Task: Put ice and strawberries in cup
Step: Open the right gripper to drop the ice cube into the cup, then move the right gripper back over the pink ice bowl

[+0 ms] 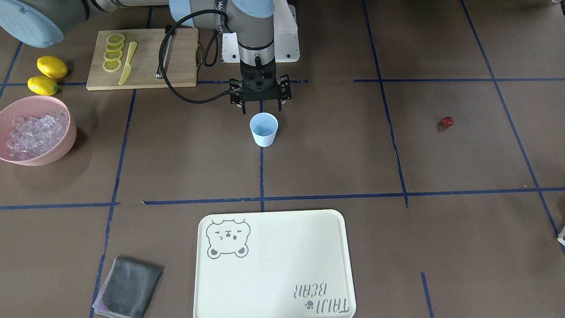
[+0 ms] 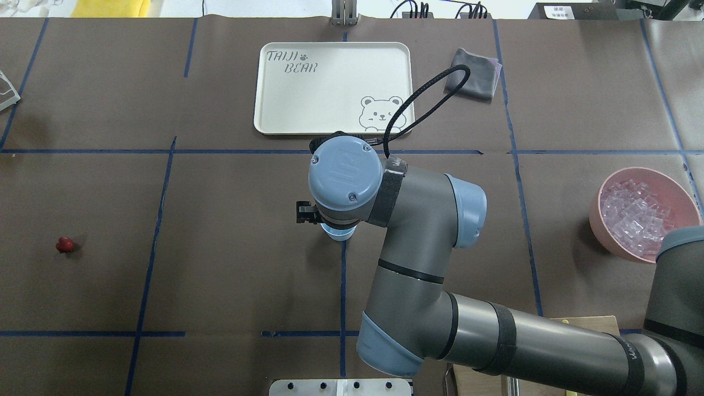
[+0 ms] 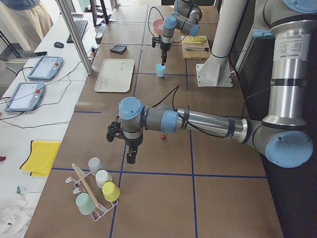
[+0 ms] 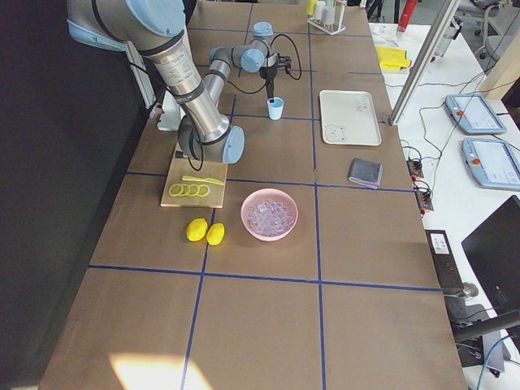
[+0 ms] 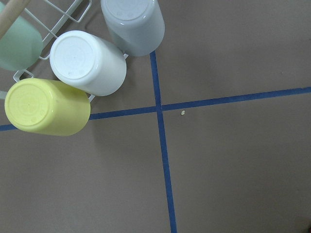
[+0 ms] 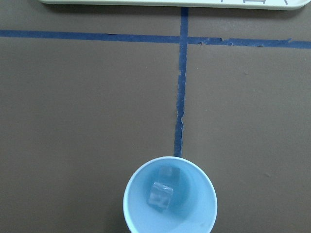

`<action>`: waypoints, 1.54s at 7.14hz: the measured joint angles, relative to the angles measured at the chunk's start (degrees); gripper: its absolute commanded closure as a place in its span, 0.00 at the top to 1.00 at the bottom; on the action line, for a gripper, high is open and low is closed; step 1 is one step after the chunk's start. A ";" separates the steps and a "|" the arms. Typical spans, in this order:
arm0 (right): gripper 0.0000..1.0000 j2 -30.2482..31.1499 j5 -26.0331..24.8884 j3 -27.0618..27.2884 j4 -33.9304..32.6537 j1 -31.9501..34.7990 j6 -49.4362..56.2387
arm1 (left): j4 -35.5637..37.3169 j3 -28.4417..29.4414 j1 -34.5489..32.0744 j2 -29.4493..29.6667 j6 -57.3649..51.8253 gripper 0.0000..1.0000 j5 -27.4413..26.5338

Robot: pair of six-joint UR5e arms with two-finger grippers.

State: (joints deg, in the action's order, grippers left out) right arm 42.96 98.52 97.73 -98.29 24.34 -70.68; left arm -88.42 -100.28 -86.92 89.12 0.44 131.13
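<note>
Counts: 1 cup (image 1: 264,129), light blue, upright at table centre, standing on a blue tape line (image 1: 261,176). Inside it the right wrist cam gives me 1 ice cube (image 6: 160,196) for sure, poss. a 2nd behind it, too faint to call. The ice heap (image 1: 37,128) fills 1 pink bowl (image 1: 66,145) far to robot's right. 1 strawberry (image 1: 447,121) lies alone, well apart from cup, on robot's left side.

Jaws: right gripper (image 1: 261,109) hangs above cup's robot-side rim, fingers spread, nothing between them. Cup shows at the bottom edge of its wrist view. Left gripper (image 3: 130,154) hovers near the table's left end, past the berry. I see it from the side cam only, so can't tell if spread or closed.

Others: 2 lemons (image 1: 52,67) on the table, 4 lemon slices (image 1: 113,55) and 1 yellow knife (image 1: 128,63) on 1 cutting board (image 1: 145,66). Also 1 tray (image 1: 273,265), 1 grey cloth (image 1: 128,293), and 4 rack cups (image 5: 88,63) with bottoms toward left wrist cam.

Room: bare table (image 1: 353,168) all round cup. Tray sits on operators' side, past a cross tape line. Board is at robot's side, to its right. Nothing near the berry.
</note>
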 measured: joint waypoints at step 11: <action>1.00 38.48 29.26 21.43 -5.42 40.40 60.76 | -0.17 -0.38 0.26 0.00 -0.03 1.00 -0.02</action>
State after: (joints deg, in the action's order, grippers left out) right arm 81.44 127.78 119.16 -103.71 64.74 -9.92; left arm -88.59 -100.67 -86.66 89.12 0.41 131.11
